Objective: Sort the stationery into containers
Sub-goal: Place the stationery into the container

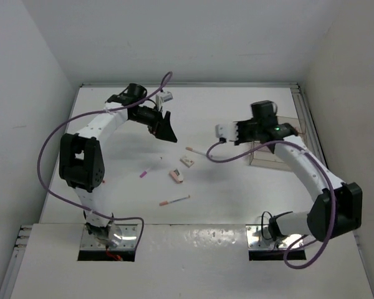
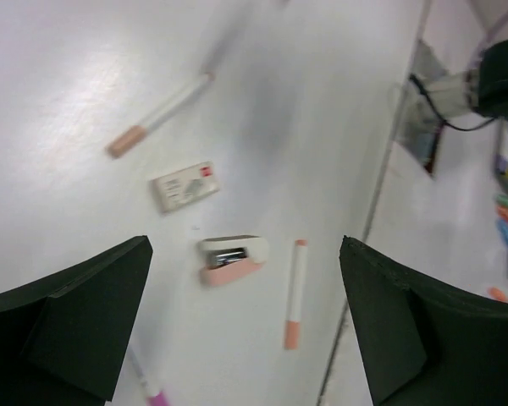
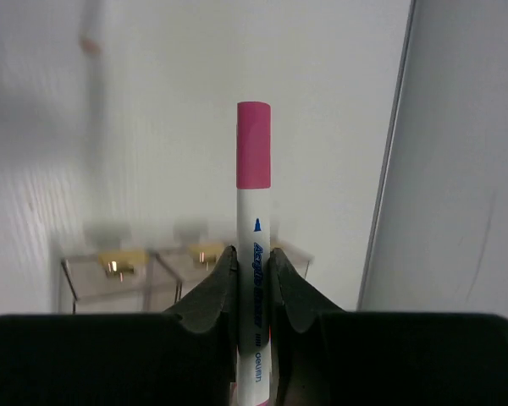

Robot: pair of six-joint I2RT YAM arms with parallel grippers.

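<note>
My right gripper [image 3: 254, 264] is shut on a white pen with a pink cap [image 3: 254, 194] and holds it tilted, just left of the clear divided box [image 3: 123, 272]. In the top view the gripper [image 1: 285, 129] hangs beside that box [image 1: 275, 152] at the right; the held pen does not show there. My left gripper [image 2: 245, 326] is open and empty above the table [image 1: 164, 128]. Below it lie a white pen with a salmon cap [image 2: 295, 293], a pinkish-white eraser [image 2: 184, 185], a pink-and-white stapler-like piece [image 2: 231, 257], another pen [image 2: 161, 114] and a pink-tipped pen [image 2: 146, 385].
In the top view the loose items lie mid-table: a pen [image 1: 196, 151], the eraser [image 1: 187, 161], the pink-and-white piece [image 1: 176, 176], a pen [image 1: 174, 200] and a short pink pen [image 1: 143, 174]. Walls close the table on three sides. Purple cables loop off both arms.
</note>
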